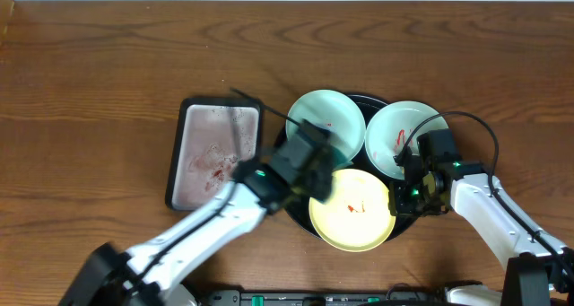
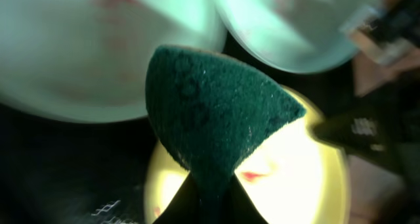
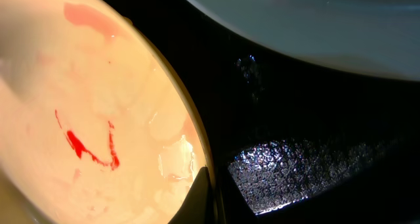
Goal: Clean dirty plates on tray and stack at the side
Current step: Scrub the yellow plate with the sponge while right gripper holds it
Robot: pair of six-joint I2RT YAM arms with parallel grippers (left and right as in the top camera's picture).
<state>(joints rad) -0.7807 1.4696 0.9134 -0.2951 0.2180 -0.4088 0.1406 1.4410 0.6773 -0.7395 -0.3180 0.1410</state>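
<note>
Overhead view shows the round black tray (image 1: pixel 369 100) right of the centre of the wooden table (image 1: pixel 108 91). All three plates lie inside it. One mint-green plate (image 1: pixel 327 113) is at the upper left of the tray, the second mint-green plate (image 1: pixel 390 153) is at the upper right, and the yellow plate (image 1: pixel 359 218) is at the bottom. Each of them has small red marks. A grey rectangular tray (image 1: pixel 176 167) with reddish smears lies just left of the black tray.

The left arm comes in from the lower left of the frame. The left gripper (image 1: pixel 314 158) is over the tray, between the left mint-green plate and the yellow plate. In the left wrist view its fingers (image 2: pixel 197 201) are pressed on the narrow lower end of a dark green scrub pad (image 2: pixel 216 112). The pad spreads out like a fan above the yellow plate, and a red smear (image 2: pixel 249 177) is just beside its lower end. This view is blurred.

The right arm comes in from the lower right. The right gripper (image 1: pixel 408 191) is at the right edge of the yellow plate. In the right wrist view two dark fingertips show, right at the plate's rim. These fingers are closed and seem to be pinching the rim.
</note>
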